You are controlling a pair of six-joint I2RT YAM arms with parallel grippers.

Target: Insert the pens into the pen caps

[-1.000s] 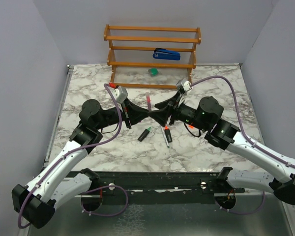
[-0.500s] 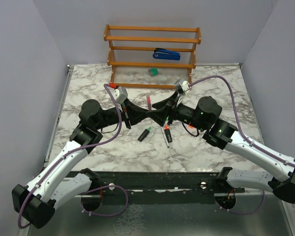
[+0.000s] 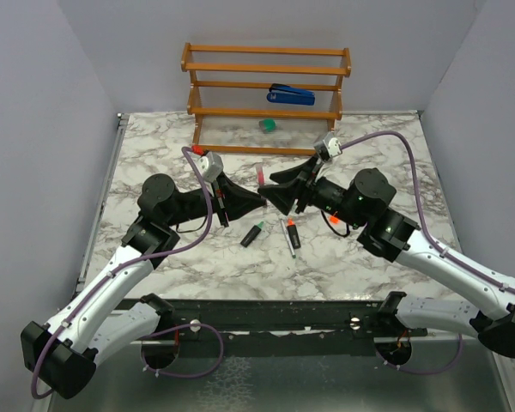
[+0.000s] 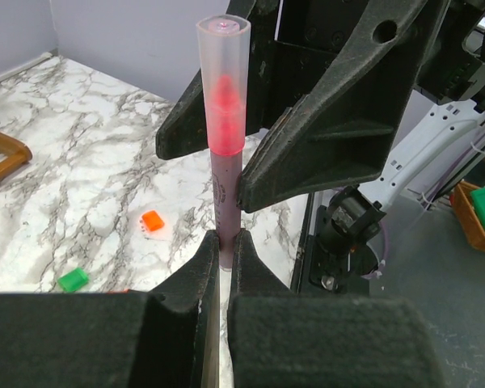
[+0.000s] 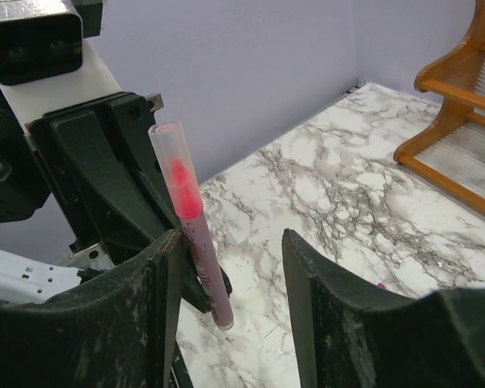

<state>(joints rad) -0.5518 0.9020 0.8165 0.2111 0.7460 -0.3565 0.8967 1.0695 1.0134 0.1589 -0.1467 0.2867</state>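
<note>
My left gripper point(image 3: 257, 197) is shut on the lower end of the thin pink pen point(image 4: 225, 182) and holds it upright above the table. A pale pink cap point(image 4: 224, 81) sits on the pen's top end. My right gripper point(image 3: 274, 190) is open, and the pen point(image 5: 198, 250) stands between its fingers, close to the left one point(image 5: 141, 307). The green-tipped marker point(image 3: 254, 233), the orange-tipped marker point(image 3: 292, 233) and the thin grey pen point(image 3: 289, 246) lie on the marble below. An orange cap point(image 4: 152, 221) and a green cap point(image 4: 73, 280) lie loose on the table.
A wooden rack point(image 3: 266, 69) stands at the back of the table, with a blue stapler point(image 3: 290, 94) on a shelf and a green block point(image 3: 268, 125) under it. Grey walls close in both sides. The two arms meet above the table's middle.
My right gripper has begun to close a little, with the pink pen between its fingers. My left gripper still holds the pen in the same place.
</note>
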